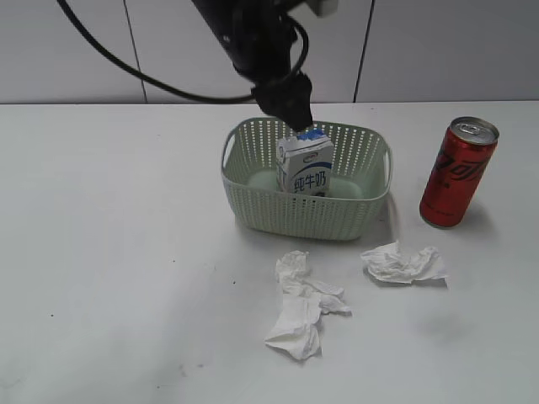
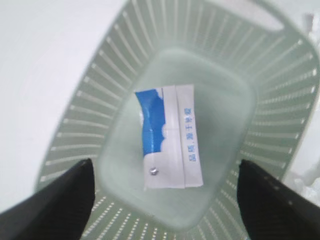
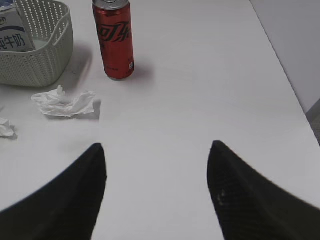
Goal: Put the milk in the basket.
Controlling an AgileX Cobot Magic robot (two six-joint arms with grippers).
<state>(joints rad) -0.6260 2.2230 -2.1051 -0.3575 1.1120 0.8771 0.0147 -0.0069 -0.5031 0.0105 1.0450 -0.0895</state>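
Since the milk [image 1: 305, 167] stands upright in the basket [image 1: 253, 196] near the tabletop's [image 1: 118, 252] far edge, your left claw [image 2: 162, 195] hangs spread above it — right claw [image 3: 157, 192] spread, idle.

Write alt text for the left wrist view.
Looking straight down, the milk carton stands upright on the floor of the pale green basket, blue-and-white top facing the camera. The left tool is open above it, its dark fingers at the lower corners, not touching the carton.
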